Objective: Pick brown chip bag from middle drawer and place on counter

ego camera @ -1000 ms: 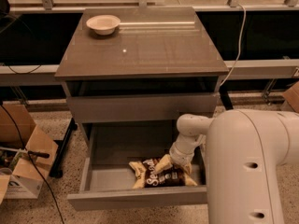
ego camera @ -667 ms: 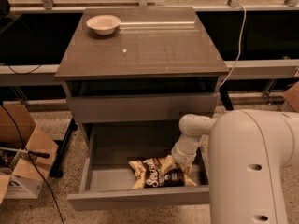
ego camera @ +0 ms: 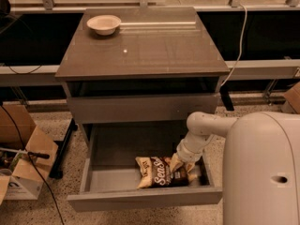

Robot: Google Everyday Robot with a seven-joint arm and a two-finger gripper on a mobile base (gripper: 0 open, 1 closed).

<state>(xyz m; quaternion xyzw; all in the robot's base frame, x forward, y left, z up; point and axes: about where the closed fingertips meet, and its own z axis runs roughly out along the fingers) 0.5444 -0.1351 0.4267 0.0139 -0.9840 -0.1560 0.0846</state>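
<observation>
White script "Sea S…" on brown chip bag (ego camera: 157, 173) under end effector (ego camera: 181, 166)

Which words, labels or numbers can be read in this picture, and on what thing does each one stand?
"Sea S...": white script on the brown chip bag in the middle drawer; the rest is hidden by the gripper at the bag's right end.
Cardboard box: dark print, too blurred to read.

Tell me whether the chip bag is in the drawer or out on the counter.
In the drawer. The chip bag lies on the open drawer's floor, the end effector down at its right end.
</observation>
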